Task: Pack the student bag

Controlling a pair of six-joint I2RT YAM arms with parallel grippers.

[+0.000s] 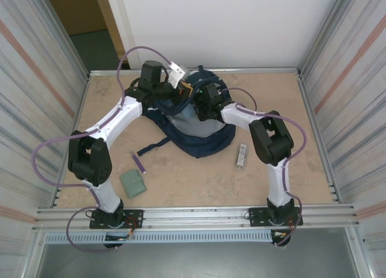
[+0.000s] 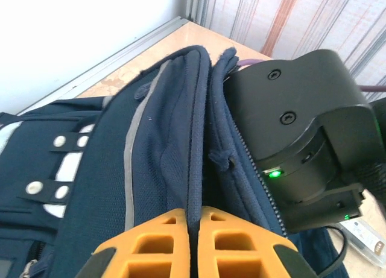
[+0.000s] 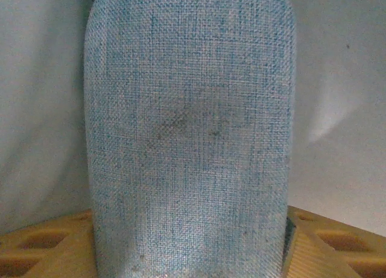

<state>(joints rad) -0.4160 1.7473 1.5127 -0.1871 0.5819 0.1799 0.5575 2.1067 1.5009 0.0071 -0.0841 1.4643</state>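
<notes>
left wrist view: my left pincer point(image 2: 192, 239) pinches the rim of the student bag point(image 2: 163, 139), far centre of the table point(image 1: 181, 181), likely to hold its mouth open while my right pincer point(image 3: 193, 245), gripping a grey-blue pouch point(image 3: 190, 109), slips it in.

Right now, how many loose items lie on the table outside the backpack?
3: a green flat square front-left of the backpack, a purple pen just beyond it, and a pale oblong item to the backpack's right. Others may be hidden under the backpack.
</notes>
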